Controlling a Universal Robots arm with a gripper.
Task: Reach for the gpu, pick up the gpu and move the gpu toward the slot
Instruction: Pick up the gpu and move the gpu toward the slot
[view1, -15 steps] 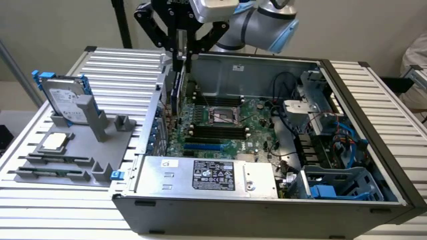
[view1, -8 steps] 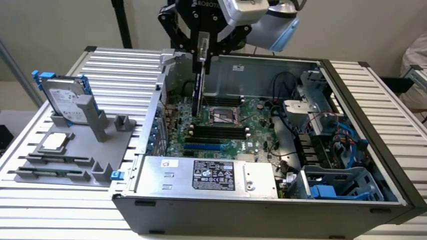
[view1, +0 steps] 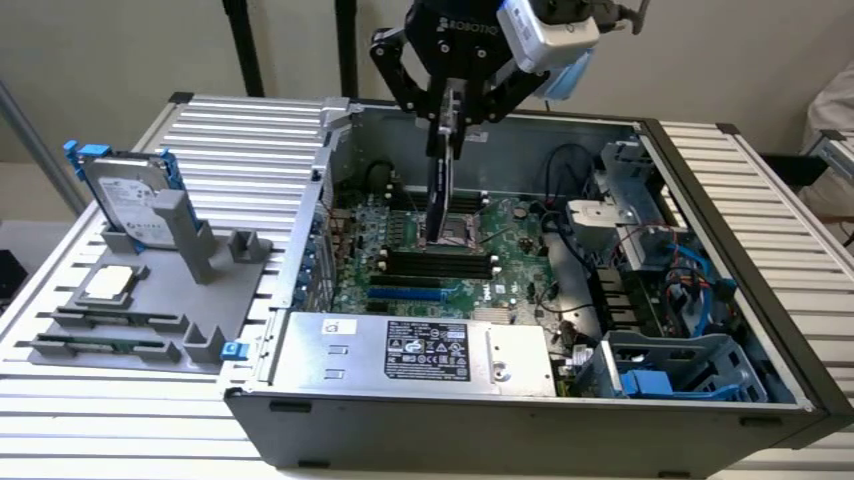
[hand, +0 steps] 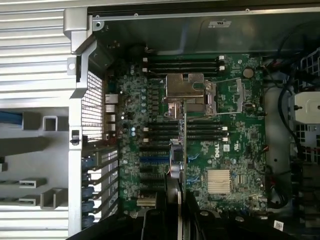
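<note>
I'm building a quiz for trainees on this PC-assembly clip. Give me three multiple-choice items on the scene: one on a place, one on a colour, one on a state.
1. Where is the gpu?
A. Hanging edge-down over the motherboard in the open computer case
B. Lying on the grey stand
C. On the power supply

2. What colour is the frame around the hard drive on the grey stand?
A. Red
B. Blue
C. Yellow

3. What is the gripper doing?
A. Standing open, holding nothing
B. Shut on the gpu
C. Gripping a cable

Key: 1 A, the card hangs upright from the jaws above the board. 2 B, blue edges show around the drive. 3 B, the jaws pinch the card's top edge.
</note>
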